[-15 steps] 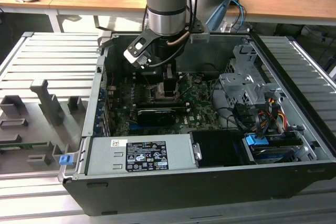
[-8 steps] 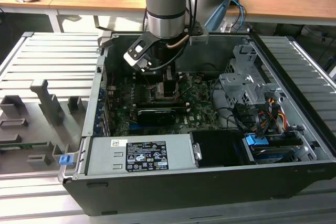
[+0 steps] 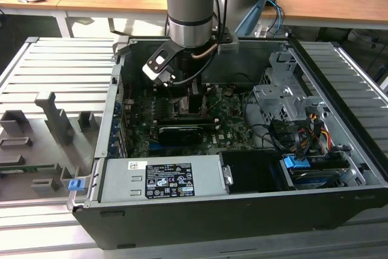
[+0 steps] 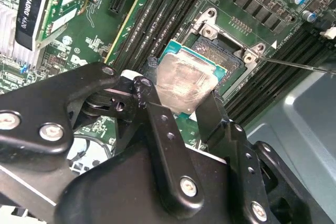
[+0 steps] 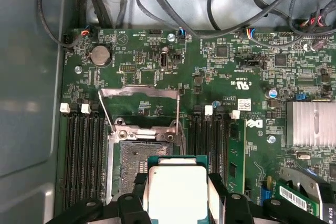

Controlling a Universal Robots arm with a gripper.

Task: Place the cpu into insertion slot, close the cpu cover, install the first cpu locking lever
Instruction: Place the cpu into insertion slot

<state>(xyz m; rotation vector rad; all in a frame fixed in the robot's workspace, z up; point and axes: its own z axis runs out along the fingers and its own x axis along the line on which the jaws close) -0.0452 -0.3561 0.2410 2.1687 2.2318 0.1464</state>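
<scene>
My gripper [image 4: 181, 100] is shut on the cpu [image 4: 184, 82], a flat square chip with a silvery face and a green edge, held by two opposite sides. In the first wrist view the cpu [image 5: 176, 190] hangs just above the green board, overlapping one corner of the insertion slot [image 5: 134, 163]. That slot [image 4: 218, 53] is a bare black socket with a metal rim. The cpu cover [image 5: 139, 92] is swung open, away from the socket. A thin wire lever [image 5: 107, 114] stands raised beside it. In the exterior view the gripper [image 3: 189, 98] reaches down inside the computer case.
Long black memory slots [image 5: 84, 156] run on both sides of the socket. A finned heatsink [image 5: 310, 124] and a graphics card [image 4: 31, 9] sit nearby. Cables [image 5: 210, 3] hang along the case wall. The power supply [image 3: 163, 180] and drive cage [image 3: 285, 95] bound the board.
</scene>
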